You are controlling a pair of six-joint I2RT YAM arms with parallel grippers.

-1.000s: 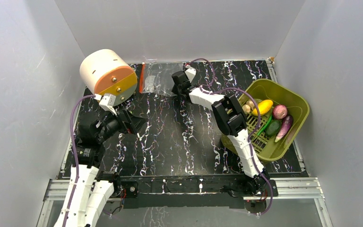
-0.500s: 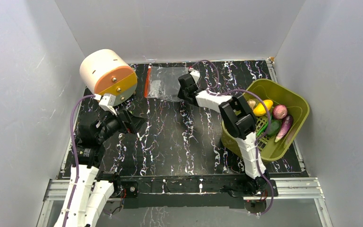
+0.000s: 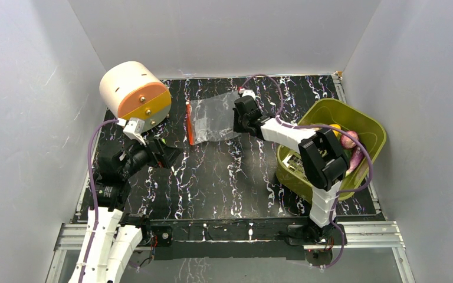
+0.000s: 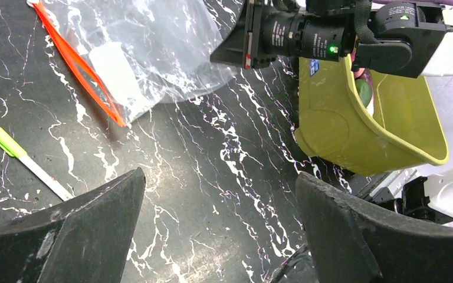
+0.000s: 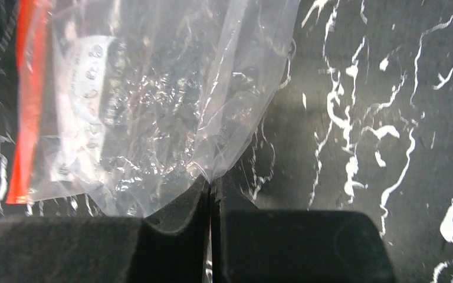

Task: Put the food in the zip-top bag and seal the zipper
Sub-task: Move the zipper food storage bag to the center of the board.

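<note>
Tightly, right hand pinches the zip-top bag.

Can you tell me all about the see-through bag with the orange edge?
The zip-top bag is clear, crinkly plastic, rectangular, with an orange-red zipper along one side and a white printed patch on it. No food is in it. In the left wrist view the zipper's two halves gape slightly, so the mouth looks open. The right tool is shut on the edge opposite the zipper; the rest spreads over the black marbled table.
</note>
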